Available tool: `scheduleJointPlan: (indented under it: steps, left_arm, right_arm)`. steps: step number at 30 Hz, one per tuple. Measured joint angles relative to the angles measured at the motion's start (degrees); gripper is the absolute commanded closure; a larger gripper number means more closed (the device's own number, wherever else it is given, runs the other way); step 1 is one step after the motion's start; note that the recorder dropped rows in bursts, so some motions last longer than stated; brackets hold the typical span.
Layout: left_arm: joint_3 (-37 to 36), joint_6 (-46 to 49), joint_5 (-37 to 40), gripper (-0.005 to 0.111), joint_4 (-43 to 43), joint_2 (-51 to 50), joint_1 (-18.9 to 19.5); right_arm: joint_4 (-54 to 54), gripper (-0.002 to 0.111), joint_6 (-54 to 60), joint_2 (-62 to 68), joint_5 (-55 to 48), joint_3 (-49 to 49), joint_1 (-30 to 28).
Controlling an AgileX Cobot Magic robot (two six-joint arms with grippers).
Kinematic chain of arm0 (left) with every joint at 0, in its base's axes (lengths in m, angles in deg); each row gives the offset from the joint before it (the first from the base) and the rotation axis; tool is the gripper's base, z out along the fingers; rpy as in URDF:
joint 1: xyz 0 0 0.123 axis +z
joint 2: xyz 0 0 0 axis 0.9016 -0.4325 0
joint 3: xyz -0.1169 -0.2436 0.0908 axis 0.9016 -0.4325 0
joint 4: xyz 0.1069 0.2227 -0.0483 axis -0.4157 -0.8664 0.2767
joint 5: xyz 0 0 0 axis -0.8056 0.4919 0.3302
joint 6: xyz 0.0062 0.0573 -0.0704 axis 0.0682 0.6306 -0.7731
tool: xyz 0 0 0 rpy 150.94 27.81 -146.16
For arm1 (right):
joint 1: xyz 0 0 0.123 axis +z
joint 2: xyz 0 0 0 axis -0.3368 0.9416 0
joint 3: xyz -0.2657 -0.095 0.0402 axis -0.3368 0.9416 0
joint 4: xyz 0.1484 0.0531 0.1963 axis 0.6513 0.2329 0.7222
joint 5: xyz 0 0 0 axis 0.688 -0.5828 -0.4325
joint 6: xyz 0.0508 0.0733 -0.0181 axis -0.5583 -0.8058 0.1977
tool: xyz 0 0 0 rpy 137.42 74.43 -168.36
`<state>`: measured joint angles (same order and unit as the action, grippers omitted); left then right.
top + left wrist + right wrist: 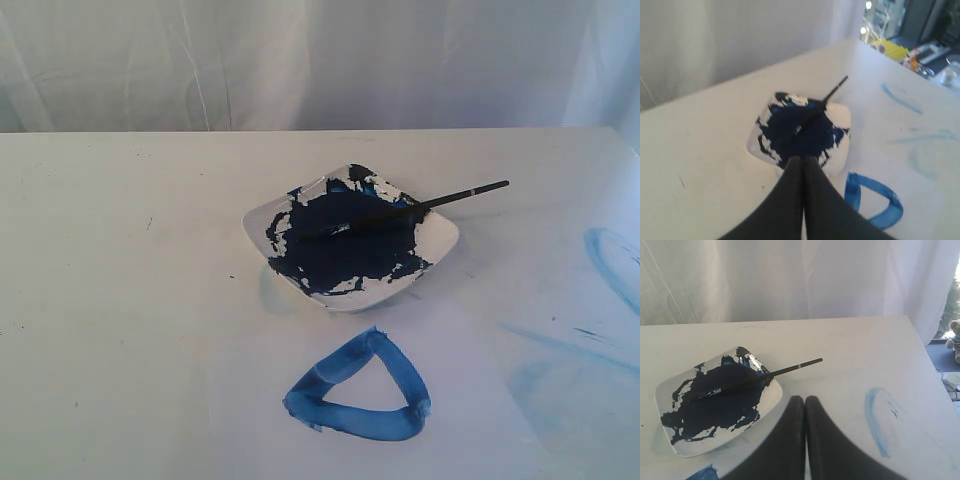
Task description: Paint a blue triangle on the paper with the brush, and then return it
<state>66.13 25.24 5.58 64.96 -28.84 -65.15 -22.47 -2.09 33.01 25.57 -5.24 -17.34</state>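
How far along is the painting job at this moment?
Done: the blue triangle is closed on the paper, and the brush lies across the dish, bristles in the dark paint. In hand: nothing; the left hand and the right hand are both shut and empty. Left: nothing that I can see; the job looks finished.

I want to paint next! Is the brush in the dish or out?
In. The brush lies across the dish, tip in dark paint, handle poking over the rim.
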Motion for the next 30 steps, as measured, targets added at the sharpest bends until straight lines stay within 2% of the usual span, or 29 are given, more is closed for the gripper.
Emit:
scheduleJointPlan:
  steps: [9,26,30]
  left_arm:
    - [-0.5,0.0,-1.5,0.107,6.2,9.0,0.1]
    - [-0.5,0.0,-1.8,0.107,6.2,10.0,0.1]
    - [-1.3,0.0,-2.0,0.107,4.7,13.0,0.1]
  right_arm:
    - [0.0,0.108,0.0,0.0,0.0,0.0,0.0]
    - [0.0,0.108,0.0,0.0,0.0,0.0,0.0]
    - [0.0,0.108,0.0,0.0,0.0,0.0,0.0]
